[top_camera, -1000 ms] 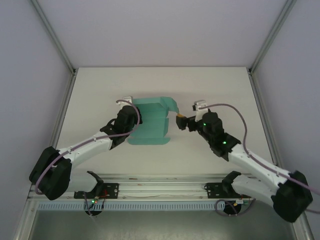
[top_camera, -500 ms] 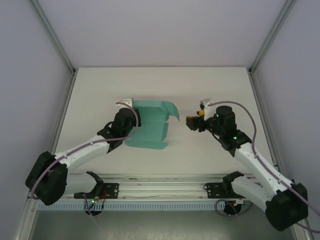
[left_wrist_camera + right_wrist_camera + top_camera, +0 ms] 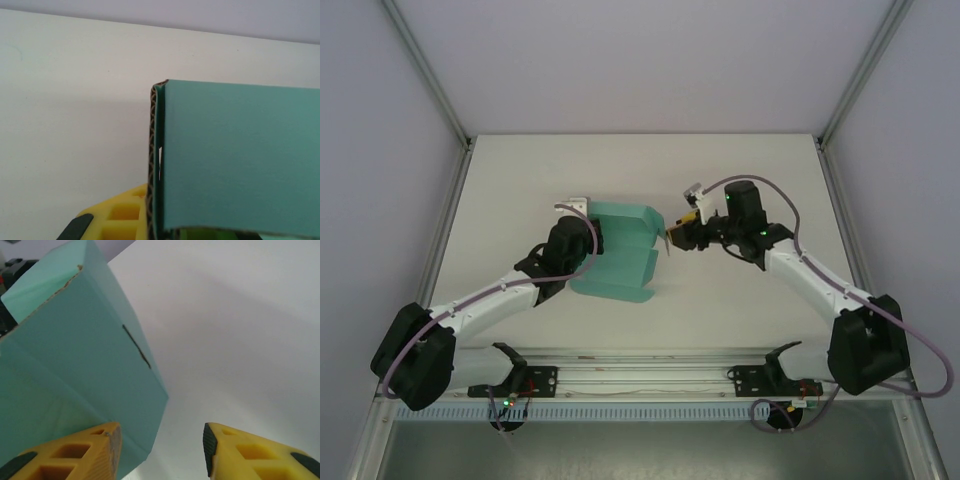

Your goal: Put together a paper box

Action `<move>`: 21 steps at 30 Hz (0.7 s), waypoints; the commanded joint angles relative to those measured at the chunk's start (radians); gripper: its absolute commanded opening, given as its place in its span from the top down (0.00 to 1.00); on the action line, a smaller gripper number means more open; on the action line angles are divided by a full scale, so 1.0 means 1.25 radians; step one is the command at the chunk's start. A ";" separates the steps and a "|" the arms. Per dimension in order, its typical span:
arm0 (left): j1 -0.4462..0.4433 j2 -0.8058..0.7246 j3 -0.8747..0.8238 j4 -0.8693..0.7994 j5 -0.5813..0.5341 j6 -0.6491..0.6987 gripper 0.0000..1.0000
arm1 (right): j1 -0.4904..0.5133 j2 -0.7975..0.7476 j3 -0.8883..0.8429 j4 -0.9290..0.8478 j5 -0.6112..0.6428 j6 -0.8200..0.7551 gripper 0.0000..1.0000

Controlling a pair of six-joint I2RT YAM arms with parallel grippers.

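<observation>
Top external view: the paper box (image 3: 618,255), thin teal corrugated card folded partway with a raised flap at its right edge, lies left of the middle of the smooth white table (image 3: 750,170), with open tabletop around it. The left gripper (image 3: 586,238) is pinched on its left edge. The right gripper (image 3: 672,238) is about half open and holds nothing, one ribbed yellow finger (image 3: 75,455) just beside the flap's corner.

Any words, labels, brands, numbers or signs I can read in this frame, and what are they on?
None can be read.
The paper box is plain teal card with no print in the top view or either wrist view.
The short dark line on one of its panels in the right wrist view looks like a cut slot, not lettering.
</observation>
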 commanded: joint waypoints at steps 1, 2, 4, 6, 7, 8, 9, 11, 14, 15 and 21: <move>0.003 0.015 0.014 0.020 -0.001 0.006 1.00 | 0.028 0.009 0.020 0.040 -0.032 0.008 0.52; 0.004 0.021 0.017 0.015 -0.007 0.004 1.00 | 0.033 0.015 0.022 0.052 -0.035 0.016 0.53; 0.003 0.033 0.025 0.009 -0.011 -0.002 1.00 | 0.043 0.028 0.030 0.061 -0.039 0.020 0.52; 0.003 0.042 0.031 0.008 0.000 -0.003 1.00 | 0.059 0.045 0.035 0.083 -0.034 0.033 0.52; 0.003 0.045 0.031 0.011 0.010 -0.002 1.00 | 0.066 0.056 0.042 0.094 -0.030 0.043 0.52; 0.003 0.047 0.031 0.016 0.017 -0.002 1.00 | 0.073 0.069 0.050 0.100 -0.022 0.054 0.52; 0.003 0.049 0.030 0.019 0.021 -0.005 1.00 | 0.079 0.084 0.062 0.108 -0.005 0.071 0.52; 0.002 0.052 0.031 0.021 0.022 -0.008 1.00 | 0.090 0.108 0.084 0.110 0.011 0.091 0.51; 0.002 0.058 0.035 0.012 -0.004 -0.018 1.00 | 0.099 0.134 0.111 0.088 -0.018 0.085 0.49; 0.003 0.061 0.039 0.005 -0.023 -0.027 1.00 | 0.103 0.138 0.114 0.083 -0.029 0.078 0.48; 0.003 0.077 0.042 0.020 -0.004 -0.040 1.00 | 0.147 0.160 0.123 0.080 0.059 0.058 0.42</move>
